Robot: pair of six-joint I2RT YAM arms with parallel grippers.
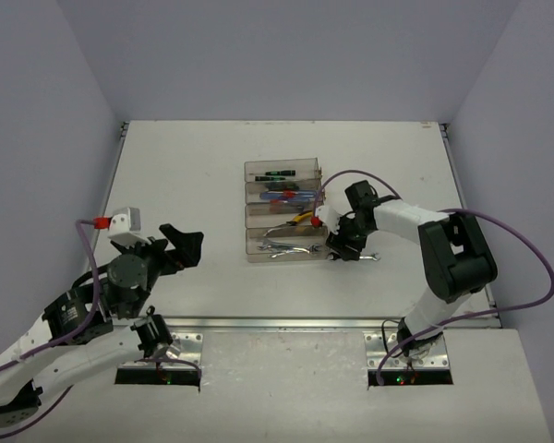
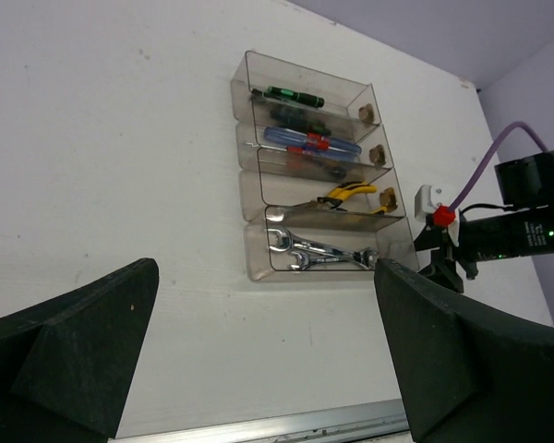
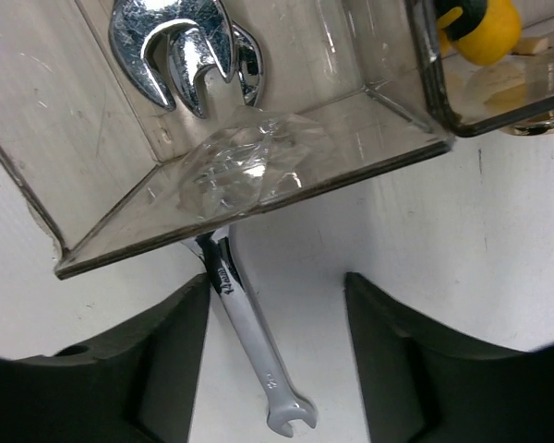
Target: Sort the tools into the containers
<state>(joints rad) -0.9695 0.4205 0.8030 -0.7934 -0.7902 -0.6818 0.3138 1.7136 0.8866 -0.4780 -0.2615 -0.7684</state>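
Observation:
Four joined clear trays [image 1: 248,218] sit mid-table. From far to near they hold a black screwdriver with green marks [image 1: 279,173], blue-and-red screwdrivers [image 1: 282,195], yellow-handled pliers [image 1: 300,219] and silver wrenches [image 1: 286,246]. One loose silver wrench [image 3: 254,346] lies on the table outside the right end of the nearest tray [image 3: 286,157], its far end under the tray's end wall. My right gripper [image 3: 277,360] is open and low, its fingers on either side of this wrench. My left gripper [image 2: 268,351] is open and empty, raised left of the trays.
In the left wrist view the trays [image 2: 255,263] lie ahead, with the right arm's wrist [image 2: 448,263] at their right end. A metal strip [image 1: 286,324] runs along the table's near edge. Purple walls enclose the table on three sides.

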